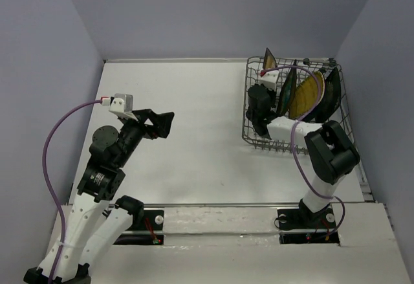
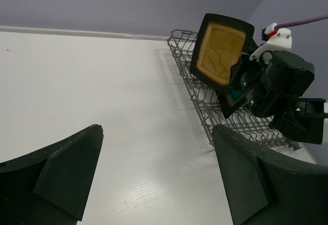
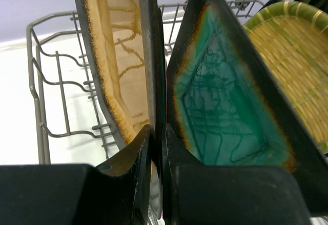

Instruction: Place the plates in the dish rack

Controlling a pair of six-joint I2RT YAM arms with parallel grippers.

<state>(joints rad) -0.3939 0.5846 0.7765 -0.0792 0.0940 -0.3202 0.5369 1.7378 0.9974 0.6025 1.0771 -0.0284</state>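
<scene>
The dish rack (image 1: 278, 147) sits at the far right of the white desk (image 1: 194, 103), and the plates are standing on edge inside it. The right arm (image 1: 330, 154) reaches into the rack's left end. Its jaws are closed tight on the dark rim of the mustard-centred plate (image 3: 120, 71), one finger on each face of it. That plate stands up between the wires, tilted a little, with its top corner rising above the rack's rim.

Just beside it, to the right, stands the dark-rimmed plate with the teal centre (image 3: 220, 97), close to the first but not held. The yellow ribbed plate (image 3: 294, 61) is next after it. Beyond that, at the rack's right end, are darker plates (image 1: 333, 90) that I can't tell apart from here.

The left arm (image 1: 113, 151) is well away, over the bare left part of the desk. Its jaws are spread wide with nothing between them, pointing across toward the rack.
</scene>
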